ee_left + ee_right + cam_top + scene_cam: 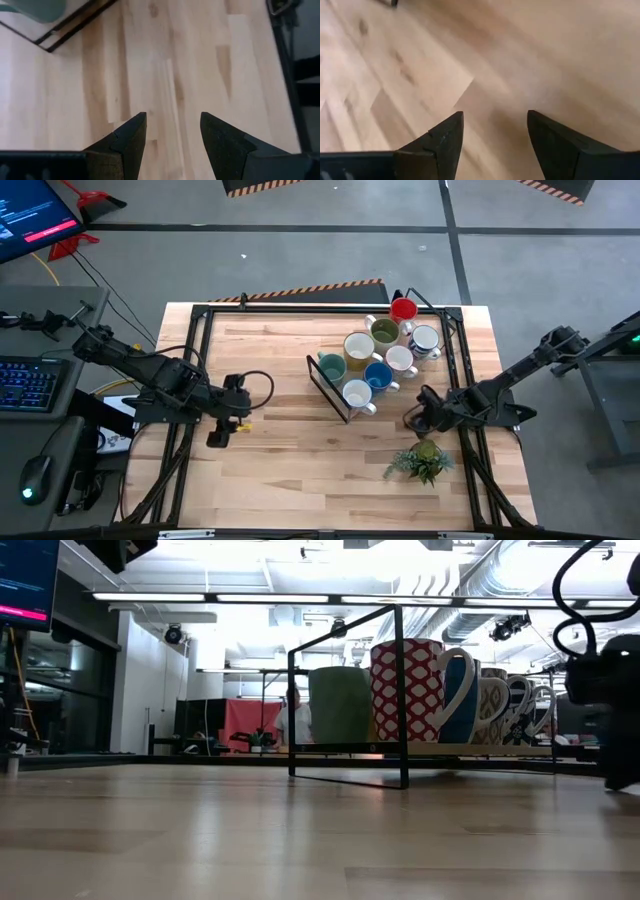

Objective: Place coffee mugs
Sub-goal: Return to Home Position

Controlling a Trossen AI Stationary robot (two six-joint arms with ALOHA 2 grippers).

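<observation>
Left gripper [218, 430]: high over bare wood in the left half of the table [290, 480], fingers [131, 137] apart, nothing between them but planks. Right gripper [415, 420]: low over the right half, just off the near right corner of the mug cluster, its own fingers [445, 140] likewise spread, empty, only wood grain below. Between the two arms and toward the far side, a black wire shelf [322, 385], set at a slant to the table edges. On it, crowded close together, eight coffee mugs counted from above: red mug [403, 309] farthest back, olive green mug [385, 331] just in front of it, cream-yellow mug [358, 347] beside that, blue-patterned pale mug [424, 340] on the right flank, plain white mug [400, 360] in the middle, blue mug [377, 376] next forward, teal mug [331, 367] against the shelf's end frame, white-lined mug [357, 394] nearest the front. From table height: those in sight upright on a thin board raised a little off the table top, the nearest one red with a white lattice outside. Close by the right gripper, nearer the table's front edge, a small green potted plant [425, 460], apart from the shelf. Off the table's left edge, a keyboard [30, 383] and a mouse [35, 477].
</observation>
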